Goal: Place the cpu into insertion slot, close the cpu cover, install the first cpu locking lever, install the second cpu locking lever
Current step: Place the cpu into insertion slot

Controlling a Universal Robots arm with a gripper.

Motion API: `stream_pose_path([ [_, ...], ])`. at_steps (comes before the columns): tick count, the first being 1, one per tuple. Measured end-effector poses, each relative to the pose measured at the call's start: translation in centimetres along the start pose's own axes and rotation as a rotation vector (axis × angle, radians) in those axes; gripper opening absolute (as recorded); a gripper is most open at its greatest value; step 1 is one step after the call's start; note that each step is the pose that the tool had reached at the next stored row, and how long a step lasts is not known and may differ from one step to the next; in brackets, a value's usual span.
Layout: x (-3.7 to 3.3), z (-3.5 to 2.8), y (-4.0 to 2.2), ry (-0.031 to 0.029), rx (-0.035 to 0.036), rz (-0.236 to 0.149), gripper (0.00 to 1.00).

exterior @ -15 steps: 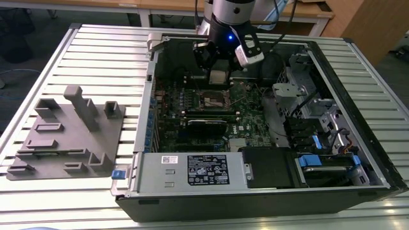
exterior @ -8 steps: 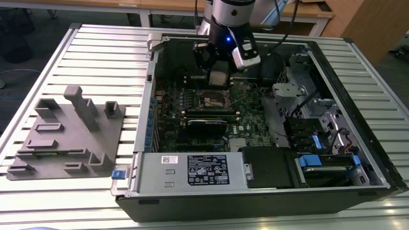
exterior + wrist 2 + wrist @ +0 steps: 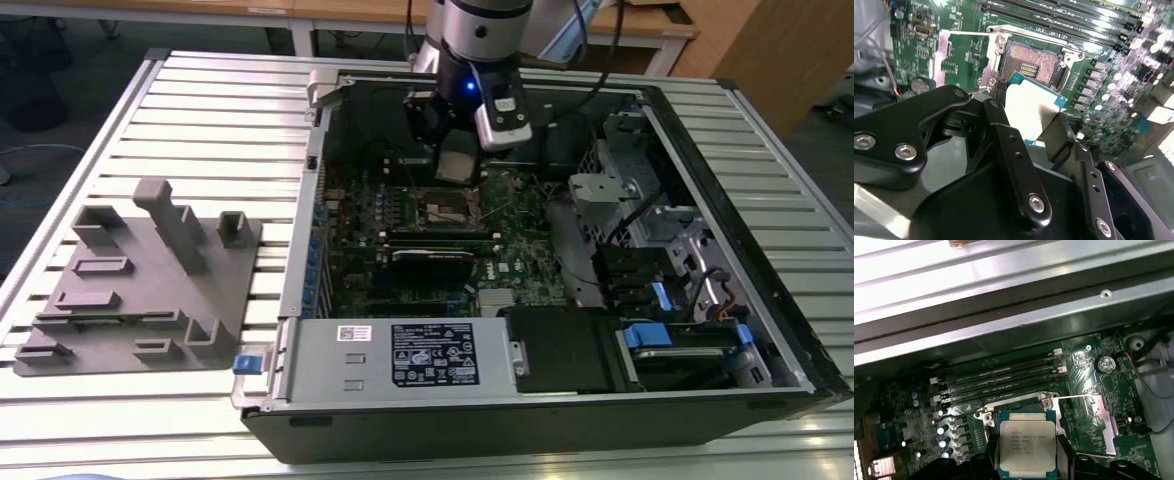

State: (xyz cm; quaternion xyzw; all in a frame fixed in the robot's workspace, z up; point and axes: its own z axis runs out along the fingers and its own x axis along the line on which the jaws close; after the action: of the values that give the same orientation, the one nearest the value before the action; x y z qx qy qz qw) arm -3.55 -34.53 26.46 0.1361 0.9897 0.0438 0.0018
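Just above the insertion slot [image 3: 1031,62], the cpu [image 3: 1029,107] is clamped by its edges between the fingers of the gripper [image 3: 1030,122].

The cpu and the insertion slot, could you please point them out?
cpu [image 3: 1027,444]: first wrist view, middle of its metal top.
insertion slot [image 3: 1030,63]: second wrist view, its dark centre.

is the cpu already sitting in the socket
No, in the second wrist view the cpu is held between the jaws, apart from the insertion slot, whose dark centre lies bare.
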Motion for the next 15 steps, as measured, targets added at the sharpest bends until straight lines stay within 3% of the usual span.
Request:
stream_pose_path([
  [8,0.0,0.39,-0.04,-0.0122,-0.0009,0.141,0.54],
  [15,0.0,0.41,-0.03,-0.0124,-0.0012,0.142,0.54],
])
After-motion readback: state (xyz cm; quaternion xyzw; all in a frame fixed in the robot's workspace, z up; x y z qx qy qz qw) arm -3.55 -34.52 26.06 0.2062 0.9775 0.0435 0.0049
